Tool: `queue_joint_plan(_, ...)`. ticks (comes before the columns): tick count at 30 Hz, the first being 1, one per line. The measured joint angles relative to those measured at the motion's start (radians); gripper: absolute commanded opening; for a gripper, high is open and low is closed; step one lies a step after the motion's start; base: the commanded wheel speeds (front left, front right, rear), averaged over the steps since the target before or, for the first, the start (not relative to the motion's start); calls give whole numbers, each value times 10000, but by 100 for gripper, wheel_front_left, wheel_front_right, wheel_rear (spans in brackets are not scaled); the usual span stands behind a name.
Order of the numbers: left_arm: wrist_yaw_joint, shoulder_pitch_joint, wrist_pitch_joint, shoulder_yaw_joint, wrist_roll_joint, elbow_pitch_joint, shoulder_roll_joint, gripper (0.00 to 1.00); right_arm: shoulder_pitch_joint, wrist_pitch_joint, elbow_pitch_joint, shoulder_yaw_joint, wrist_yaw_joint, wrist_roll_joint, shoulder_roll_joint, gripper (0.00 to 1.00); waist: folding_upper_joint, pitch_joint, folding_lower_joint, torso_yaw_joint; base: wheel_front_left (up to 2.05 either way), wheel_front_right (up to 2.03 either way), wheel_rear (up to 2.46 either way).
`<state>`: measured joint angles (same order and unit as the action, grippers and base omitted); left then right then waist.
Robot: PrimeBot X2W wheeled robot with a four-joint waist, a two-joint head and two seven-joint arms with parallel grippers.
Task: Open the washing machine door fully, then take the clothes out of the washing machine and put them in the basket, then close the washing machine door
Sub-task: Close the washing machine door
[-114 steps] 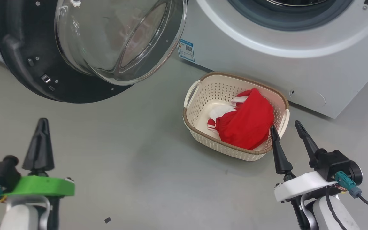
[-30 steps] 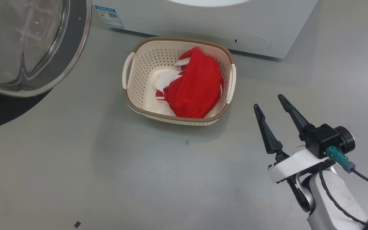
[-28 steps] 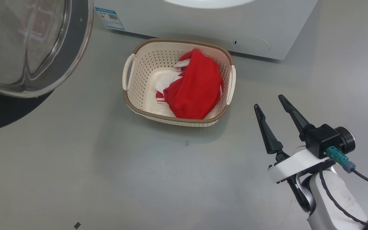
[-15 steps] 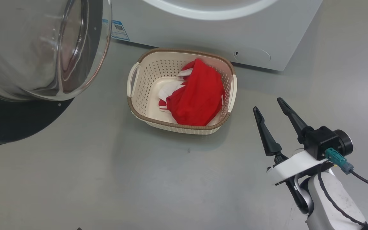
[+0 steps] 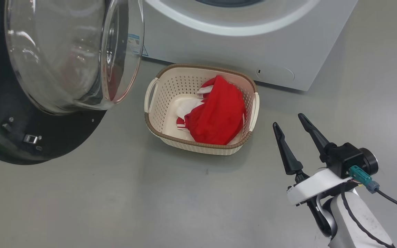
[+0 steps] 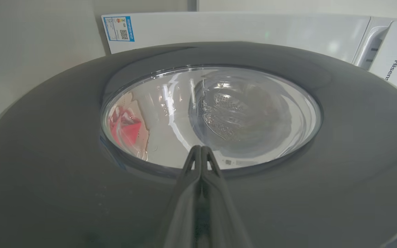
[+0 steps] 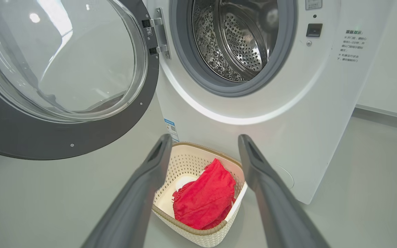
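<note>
- Large round glossy black door with bulging clear glass bowl (image 5: 64, 69): swung open, left of the mouth, bowl side turned out.
- White front-loading washing machine (image 7: 253, 113): grey rubber-ringed mouth uncovered, perforated steel drum (image 7: 240, 38) exposed.
- Small cream perforated plastic basket with brown woven-look rim (image 5: 198, 143): set upright, just in front of the machine's lower front.
- Bright red fabric garments with white striped trim (image 5: 219, 117): bunched inside the basket, toward its right side.
</note>
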<state>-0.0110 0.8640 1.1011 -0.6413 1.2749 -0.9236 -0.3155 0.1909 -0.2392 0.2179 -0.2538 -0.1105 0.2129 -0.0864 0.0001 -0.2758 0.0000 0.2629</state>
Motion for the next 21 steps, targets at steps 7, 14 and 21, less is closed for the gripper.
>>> queue_joint_plan(7,167,-343,702,82,199,372,431,0,-101,-12,19,-27,0,163,46,100,0,266,0,120,0,0,0)
queue_joint_plan(14,180,-697,1034,88,282,920,771,0,-164,-13,44,-58,0,169,77,100,0,420,0,161,0,0,0)
queue_joint_plan(21,543,-1143,554,52,184,1620,838,0,-193,-40,81,-56,2,169,79,100,0,527,0,188,0,0,0)
